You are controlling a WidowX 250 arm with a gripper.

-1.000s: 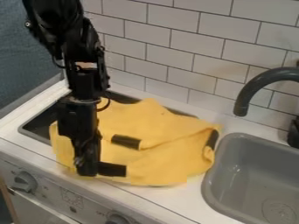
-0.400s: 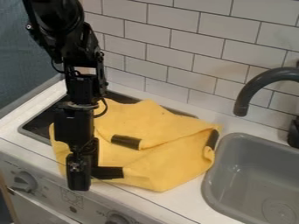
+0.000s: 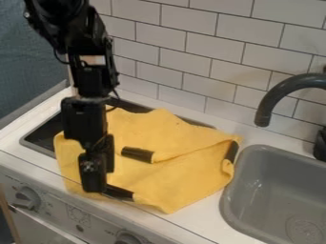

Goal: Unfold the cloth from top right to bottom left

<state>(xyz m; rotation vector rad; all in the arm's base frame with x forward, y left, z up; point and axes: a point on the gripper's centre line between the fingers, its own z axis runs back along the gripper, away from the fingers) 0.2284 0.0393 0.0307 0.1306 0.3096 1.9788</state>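
Yellow cloth (image 3: 185, 183) lies creased over the dark recess (image 3: 45, 136) and white counter (image 3: 204, 221), beside the grey sink (image 3: 270, 186); gripper (image 3: 119, 191) at cloth's near edge; open or closed, cannot tell.

Grey sink (image 3: 270, 178), dark faucet (image 3: 270, 98) — tiled wall (image 3: 191, 52) behind.

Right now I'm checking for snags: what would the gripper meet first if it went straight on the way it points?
Most likely the yellow cloth, which lies right by the tip of the gripper; whether the two touch or a small gap remains, I can't tell from this angle.
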